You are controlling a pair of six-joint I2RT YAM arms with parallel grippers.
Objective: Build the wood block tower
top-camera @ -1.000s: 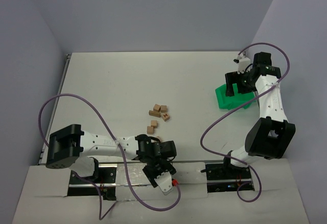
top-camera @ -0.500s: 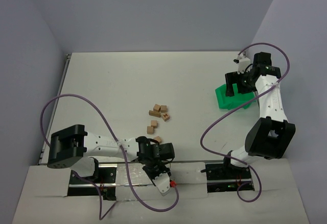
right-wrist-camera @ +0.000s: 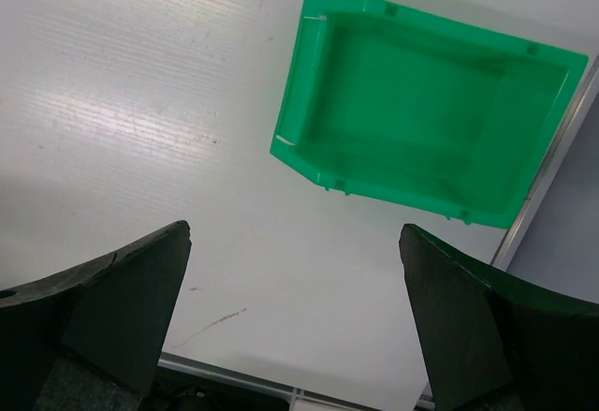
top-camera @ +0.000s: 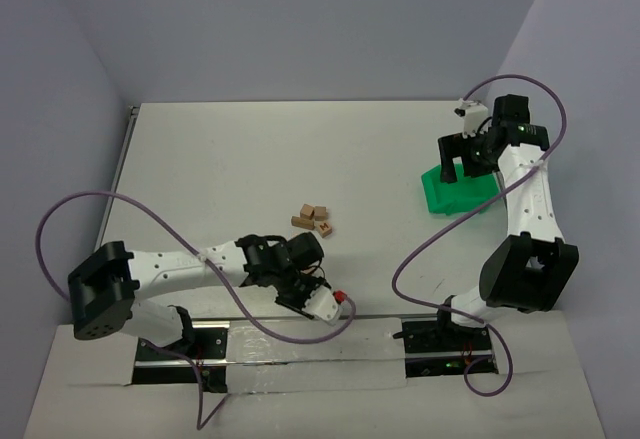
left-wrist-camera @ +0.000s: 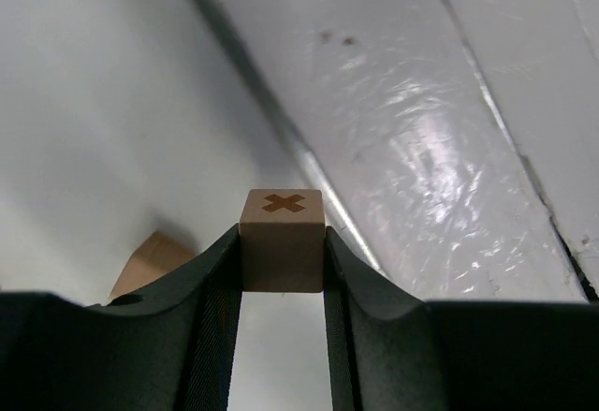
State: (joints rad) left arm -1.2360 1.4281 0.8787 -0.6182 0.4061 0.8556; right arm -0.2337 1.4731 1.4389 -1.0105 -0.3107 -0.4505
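— Which step is in hand?

— The carry, I judge. The left pincer (left-wrist-camera: 282, 247) is clamped on one wooden cube (left-wrist-camera: 282, 219), the face with the dark cross turned up. Its two fingers (left-wrist-camera: 215, 280) press flat on the cube's sides. The cube seems lifted off the counter (top-camera: 250, 159), on the near side of the cluster of loose cubes (top-camera: 313, 219), towards the arm bases.

— Is any tower standing?

— None that I can make out. From above, the cluster reads as a handful of cubes lying close together; whether one sits on another I cannot tell. A second cube (left-wrist-camera: 150, 261) lies on the counter just beside the pincer, also nearer than the cluster.

— And the other arm?

— The right pincer (right-wrist-camera: 295, 233) is spread wide and holds nothing. It hovers well to the right of the cluster. The green bin (right-wrist-camera: 421, 130) lies out that way too, with nothing in it.

— So what does the next move call for?

— Choosing a base cube, either in the cluster or the one beside the pincer. Then the held cube has to come squarely over it and go down flat before the fingers part. The cubes are small against the fingers, so a tilt or a sideways nudge on release would likely knock the base away. It wants a slow descent, a narrow release and a straight lift.
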